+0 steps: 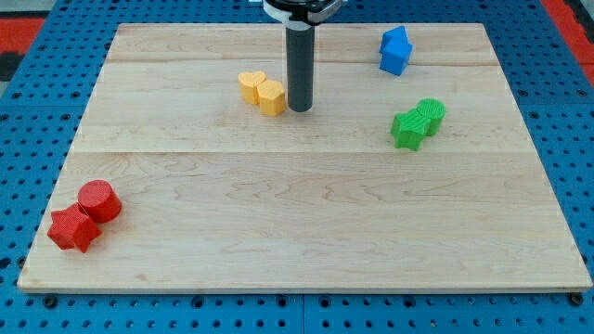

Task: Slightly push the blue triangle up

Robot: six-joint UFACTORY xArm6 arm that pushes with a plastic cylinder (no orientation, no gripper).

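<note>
Camera view, one frame. Wooden board [306, 232] fills most of it, on a blue pegboard surround [28, 139].

Arm: dark rod [300, 65] drops straight down from the view's top centre, upright, no tilt seen. My tip [299, 109] rests on the board just right of the yellow pair: yellow heart [251, 85] and yellow hexagon-like block [271, 96]. No jaws to report; the rod grips nothing, and I cannot tell whether it touches the yellow block.

Task pieces: blue triangle [394, 39] lies at upper right, near the board's top edge, touching a blue cube [394, 59] just below it. Exact shapes are hard to make out at this size.

Progress, judged: push not begun. Tip is well apart from the blue pair, to their left and lower. Approach and nudge both remain.

Others: green star [407, 129] with green cylinder [431, 113] at right; red star [72, 229] and red cylinder [98, 201] at lower left.
</note>
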